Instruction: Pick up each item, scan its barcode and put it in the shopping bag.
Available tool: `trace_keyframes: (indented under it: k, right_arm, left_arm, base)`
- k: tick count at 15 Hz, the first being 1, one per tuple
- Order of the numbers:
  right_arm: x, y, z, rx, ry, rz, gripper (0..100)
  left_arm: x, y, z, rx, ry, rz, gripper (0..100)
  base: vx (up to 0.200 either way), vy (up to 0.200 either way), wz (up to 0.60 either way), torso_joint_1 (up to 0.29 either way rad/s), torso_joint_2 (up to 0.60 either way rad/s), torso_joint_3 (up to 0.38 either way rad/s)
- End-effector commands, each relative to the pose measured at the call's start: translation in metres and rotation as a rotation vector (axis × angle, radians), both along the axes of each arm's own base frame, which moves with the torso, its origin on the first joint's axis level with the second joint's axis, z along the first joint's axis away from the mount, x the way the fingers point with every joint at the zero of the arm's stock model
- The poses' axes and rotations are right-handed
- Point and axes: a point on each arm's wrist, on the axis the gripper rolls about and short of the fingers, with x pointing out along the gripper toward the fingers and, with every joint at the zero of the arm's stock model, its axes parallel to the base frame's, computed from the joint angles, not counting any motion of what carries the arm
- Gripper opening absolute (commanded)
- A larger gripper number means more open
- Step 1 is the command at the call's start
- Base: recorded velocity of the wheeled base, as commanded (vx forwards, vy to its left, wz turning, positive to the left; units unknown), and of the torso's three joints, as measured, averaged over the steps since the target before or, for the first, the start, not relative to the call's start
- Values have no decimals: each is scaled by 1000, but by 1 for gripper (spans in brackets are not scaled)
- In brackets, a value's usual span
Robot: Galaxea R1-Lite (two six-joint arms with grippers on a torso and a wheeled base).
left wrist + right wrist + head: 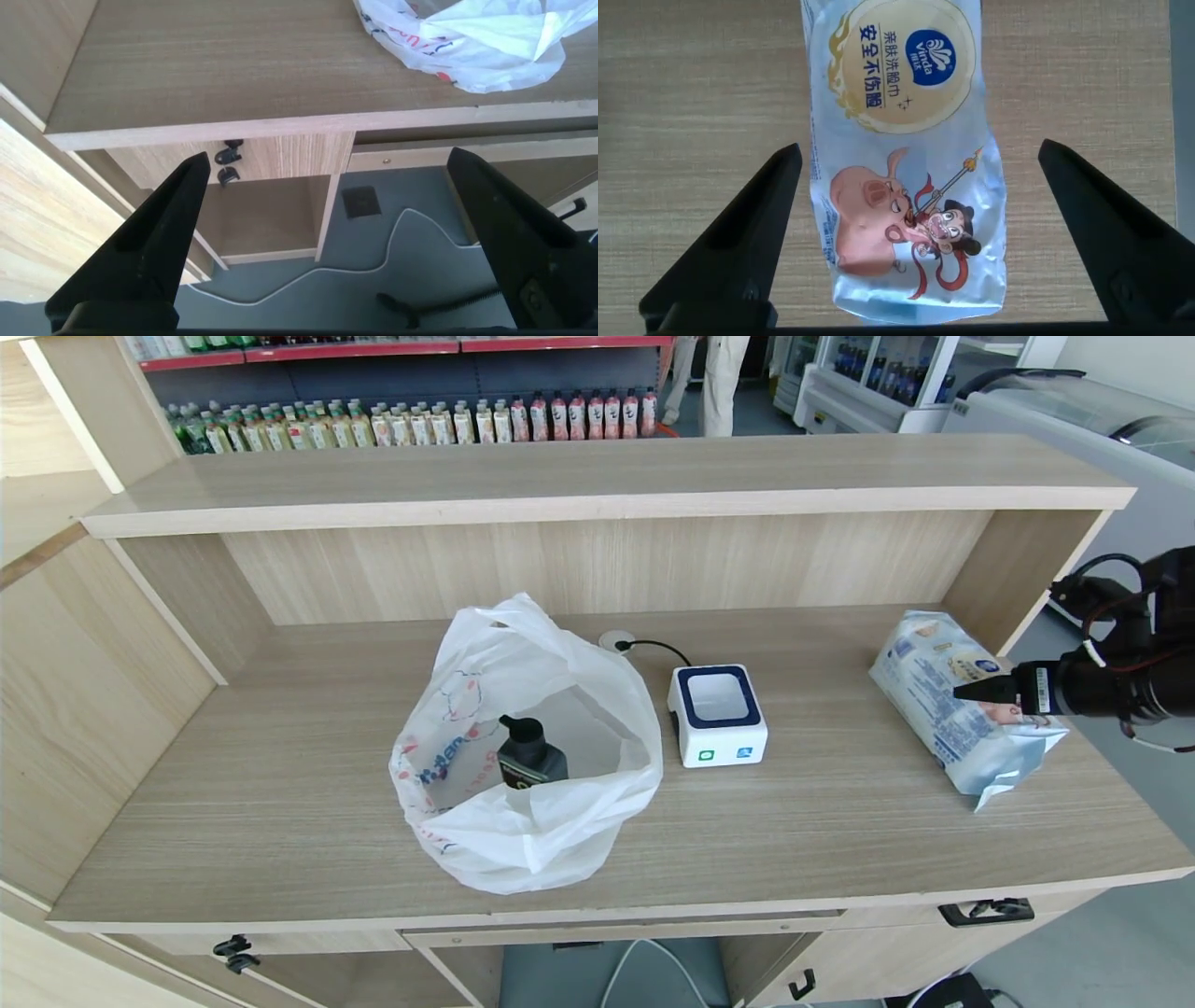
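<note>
Open stretch of counter (pixel 822 803) between scanner (pixel 717 714) and tissue pack (pixel 924 695); back wall (pixel 607 565) behind.

1. Right gripper (pixel 976 693) hangs over the right end of the counter (pixel 280 784); the tissue pack (pixel 943 709) lies on the counter directly beneath it, between its spread fingers.
2. Scanner (pixel 717 714): on the counter, left of that gripper, well apart from the pack.
3. Shopping bag (pixel 485 840): farther left, just beside the scanner; bottle (pixel 530 756) upright inside.
4. Left gripper (pixel 332 243), fingers apart: before the counter's front edge; the bag lies beyond it.

A pale wood-grain counter (pixel 280 803) with a raised ledge stands before red-edged shelves of bottled drinks (pixel 308 353) and white glass-fronted chillers (pixel 868 392).
</note>
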Motion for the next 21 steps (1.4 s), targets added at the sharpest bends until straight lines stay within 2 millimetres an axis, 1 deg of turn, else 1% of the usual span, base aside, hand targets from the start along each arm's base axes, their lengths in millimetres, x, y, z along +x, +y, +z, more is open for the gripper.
trace_keyframes:
  k: [1,4,9,11,13,16,17,19,21]
  right_arm:
    - [6,1,-8,9,18,12,100]
    - [13,3,-10,14,16,33,100]
    - [23,0,-28,26,61,34,100]
    - [32,-1,-41,33,89,38,100]
    - [40,2,-43,47,84,70,100]
    - [43,2,-45,48,82,85,100]
    - [43,2,-46,48,86,86,0]
    - [42,1,-47,28,88,98,0]
    - [40,1,-43,25,77,98,0]
  left_arm:
    - [0,0,0,0,-1,0,100]
    - [0,0,0,0,-1,0,100]
    - [0,0,0,0,-1,0,100]
    - [0,0,0,0,-1,0,100]
    - [0,0,0,0,-1,0,100]
    - [0,0,0,0,-1,0,100]
    - [0,0,0,0,-1,0,100]
    - [0,0,0,0,-1,0,100]
    - [0,0,0,0,-1,0,100]
  base:
    - [0,0,0,0,0,0]
    - [0,0,0,0,0,0]
    - [0,0,0,0,0,0]
    - [0,0,0,0,0,0]
    - [0,0,0,0,0,0]
    - [0,0,0,0,0,0]
    - [0,0,0,0,0,0]
    - [0,0,0,0,0,0]
    - [0,0,0,0,0,0]
